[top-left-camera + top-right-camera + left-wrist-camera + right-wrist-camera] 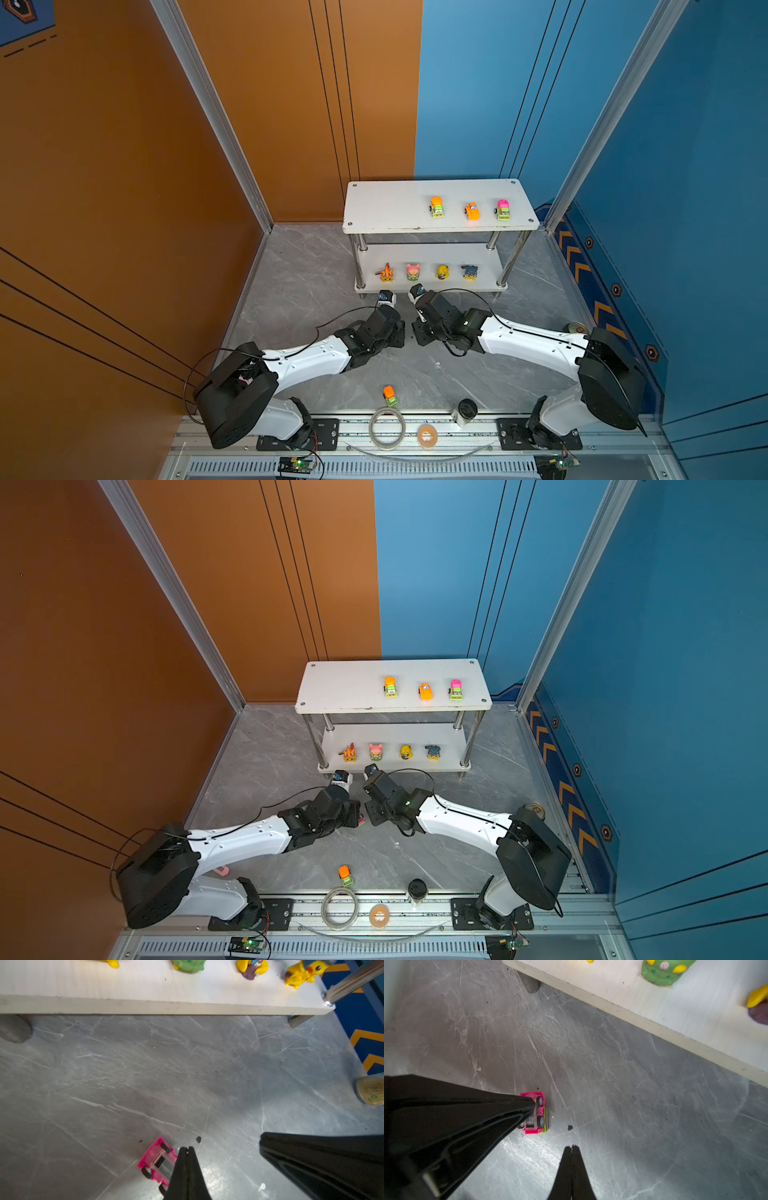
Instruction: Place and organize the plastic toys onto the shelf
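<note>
Plainly tipped off its wheels, the pink car point(152, 1156) lies on the bench point(307, 270) in front of the shelf point(390, 208), a little clear of its lower board, with its underside showing. It looks like light, hard, smooth plastic, likely to skid or roll away under a nudge. I would pinch it across the body flanks between the wheels, not on the wheels themselves.

The left gripper point(187, 1148) has its jaws pressed together and holds nothing; its tip is against or just over the car's chassis. The right gripper point(572, 1147) is likewise closed and empty, near the car but apart from it.

Well out from the shelf, an orange-and-lime car point(390, 395) stands on the bench. On the shelf itself, three cars point(471, 211) sit on the top board and four figurines point(442, 272) on the lower one.
</note>
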You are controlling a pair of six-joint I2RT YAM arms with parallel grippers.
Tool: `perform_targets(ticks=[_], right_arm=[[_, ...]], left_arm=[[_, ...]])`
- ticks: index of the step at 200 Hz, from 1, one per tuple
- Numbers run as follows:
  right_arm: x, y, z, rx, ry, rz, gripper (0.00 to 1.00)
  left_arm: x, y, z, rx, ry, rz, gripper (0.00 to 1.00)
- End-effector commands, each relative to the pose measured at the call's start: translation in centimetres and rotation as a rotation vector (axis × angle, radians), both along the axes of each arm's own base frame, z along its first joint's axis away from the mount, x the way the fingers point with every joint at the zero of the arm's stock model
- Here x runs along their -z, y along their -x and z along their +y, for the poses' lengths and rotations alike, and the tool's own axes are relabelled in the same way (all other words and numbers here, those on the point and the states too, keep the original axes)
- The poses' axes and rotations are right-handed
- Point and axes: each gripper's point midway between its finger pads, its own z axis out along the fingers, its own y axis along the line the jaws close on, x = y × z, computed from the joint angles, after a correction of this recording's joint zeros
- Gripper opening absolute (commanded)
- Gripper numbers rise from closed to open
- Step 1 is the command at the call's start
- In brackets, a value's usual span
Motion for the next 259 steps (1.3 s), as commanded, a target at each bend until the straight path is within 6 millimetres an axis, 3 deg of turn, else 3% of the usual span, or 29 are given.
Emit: perform_targets(ticks=[1,27,93,139,185,221,259], right_arm=[[0.1,0.4,-0.2,0.003,-0.003,0.005,0.0],[0.3,0.4,-0.2,0.002,-0.003,0.009,0.0],[-0.1,0.3,-0.4,0.003,-0.002,0.001,0.0],[-0.1,0.3,-0.4,0.004,-0.004,-0.001,0.0],[1.3,1.2,1.2,-0.062,-0.017,0.074,0.05],[3.5,2.0,3.1,-0.102,-0.026,0.14,0.07],[3.3,1.3,4.0,-0.088,-0.044,0.127,0.03]], left_arm=[[0.9,0.2,1.0,-0.019,-0.054,-0.003,0.0],[1.4,0.3,1.9,-0.045,-0.059,0.005,0.0],[5.3,1.8,3.8,-0.096,-0.081,0.091,0.0],[5.9,3.2,6.1,-0.148,-0.094,0.105,0.0],[3.6,3.3,7.1,-0.159,-0.078,0.059,0.0],[0.4,2.5,6.1,-0.137,-0.038,-0.006,0.01],[-1.1,1.4,4.1,-0.092,-0.011,-0.035,0.0]])
